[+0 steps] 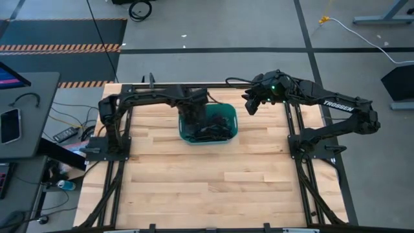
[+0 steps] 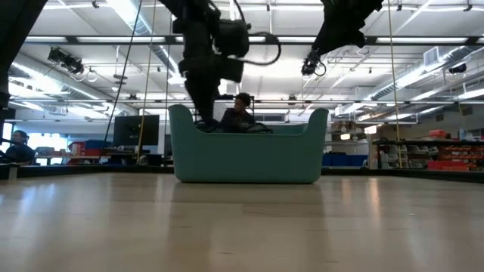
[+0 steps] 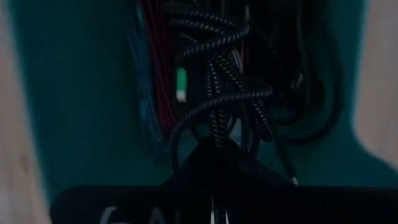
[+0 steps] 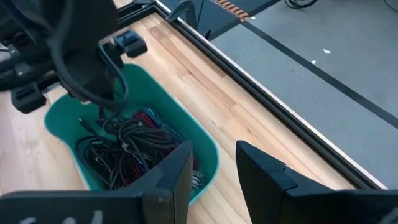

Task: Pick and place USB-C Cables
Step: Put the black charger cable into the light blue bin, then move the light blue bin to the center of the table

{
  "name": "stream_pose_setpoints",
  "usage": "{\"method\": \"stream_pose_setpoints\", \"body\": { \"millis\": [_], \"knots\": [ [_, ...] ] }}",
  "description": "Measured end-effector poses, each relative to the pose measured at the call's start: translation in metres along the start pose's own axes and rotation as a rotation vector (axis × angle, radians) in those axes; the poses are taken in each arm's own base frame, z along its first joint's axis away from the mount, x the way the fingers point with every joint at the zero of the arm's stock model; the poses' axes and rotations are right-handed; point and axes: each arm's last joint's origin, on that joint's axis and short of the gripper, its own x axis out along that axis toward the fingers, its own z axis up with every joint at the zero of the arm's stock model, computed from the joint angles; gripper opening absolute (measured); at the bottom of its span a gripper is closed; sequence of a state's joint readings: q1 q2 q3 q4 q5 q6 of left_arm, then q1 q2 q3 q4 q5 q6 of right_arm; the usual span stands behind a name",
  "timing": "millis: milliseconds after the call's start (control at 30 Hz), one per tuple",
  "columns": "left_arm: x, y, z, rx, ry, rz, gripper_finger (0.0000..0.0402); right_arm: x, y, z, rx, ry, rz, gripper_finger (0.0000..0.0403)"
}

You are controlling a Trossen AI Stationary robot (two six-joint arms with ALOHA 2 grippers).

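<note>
A teal bin point(image 1: 228, 133) stands at the table's far middle and holds a tangle of cables point(image 1: 210, 126), mostly black, with some red, blue and green point(image 3: 180, 84). My left gripper point(image 1: 194, 115) reaches down into the bin's left part and is shut on black braided cable point(image 3: 217, 68). It also shows in the low view point(image 2: 203, 113). My right gripper point(image 1: 251, 105) is open and empty. It hangs high above the table just right of the bin point(image 2: 311, 66), and its two fingers frame the bin's near corner in the right wrist view point(image 4: 214, 177). My left gripper pinches black braided cable strands point(image 3: 214, 134) between its two fingers, which point down into the bin from above. The strands run from the fingertips into the tangle, which lies on the bin's floor. How many strands are in the pinch I cannot tell.
Bare wood lies in front of the bin point(image 1: 207, 188) and to its right. Dark arm frames point(image 1: 110, 149) stand along both sides of the table. The table's far edge rail point(image 4: 261, 93) runs close behind the bin. A person point(image 2: 240, 113) sits in the room beyond.
</note>
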State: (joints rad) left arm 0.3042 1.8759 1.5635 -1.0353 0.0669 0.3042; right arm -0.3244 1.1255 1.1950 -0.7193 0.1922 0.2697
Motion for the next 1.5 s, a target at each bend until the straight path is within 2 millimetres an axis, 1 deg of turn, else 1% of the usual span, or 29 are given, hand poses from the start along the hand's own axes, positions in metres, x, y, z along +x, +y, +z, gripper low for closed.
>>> {"method": "stream_pose_setpoints", "body": {
  "millis": [167,233,400,567,633,733,833,1000,1133,1200,1300,1400,1500],
  "knots": [
    [0.034,-0.007,-0.021,-0.014,0.080,-0.033,0.0014,0.000,0.000,0.000,0.000,0.000,0.000,0.0130],
    [0.043,-0.010,-0.026,-0.024,0.099,-0.035,0.0014,0.000,0.000,0.000,0.000,0.000,0.000,0.0130],
    [0.045,-0.015,-0.022,-0.001,0.067,-0.020,0.0014,0.000,0.000,0.000,0.000,0.000,0.000,0.0130],
    [0.044,-0.015,-0.015,-0.019,0.010,-0.008,0.0018,0.000,0.000,0.000,0.018,0.001,0.000,0.0130],
    [0.044,-0.014,-0.015,-0.027,0.009,-0.009,0.0041,0.000,0.000,0.000,0.019,0.001,0.003,0.0130],
    [0.045,-0.014,-0.015,-0.026,0.009,-0.010,0.0090,0.000,0.000,0.000,0.018,0.001,0.003,0.0130],
    [0.041,-0.014,-0.014,-0.036,0.006,-0.006,0.0135,0.000,0.000,0.000,0.018,0.001,0.003,0.0130],
    [0.018,-0.011,-0.001,-0.052,-0.032,0.036,0.0195,0.000,0.000,0.000,0.018,0.002,0.003,0.0130],
    [-0.013,-0.005,0.013,-0.082,-0.080,0.063,0.0225,0.000,0.000,0.000,0.018,0.003,0.002,0.0130],
    [-0.030,-0.001,0.017,-0.116,-0.088,0.072,0.0233,0.000,0.000,0.000,0.017,0.003,0.002,0.0130],
    [-0.063,0.004,0.022,-0.169,-0.120,0.084,0.0237,0.000,0.000,0.000,0.017,0.004,0.002,0.0130],
    [-0.096,0.006,0.021,-0.258,-0.115,0.117,0.0235,0.000,0.000,-0.001,0.017,0.011,0.007,0.0130],
    [-0.129,0.004,0.017,-0.325,-0.114,0.194,0.0230,0.003,0.001,-0.003,0.012,0.041,0.030,0.0128]
  ]
}}
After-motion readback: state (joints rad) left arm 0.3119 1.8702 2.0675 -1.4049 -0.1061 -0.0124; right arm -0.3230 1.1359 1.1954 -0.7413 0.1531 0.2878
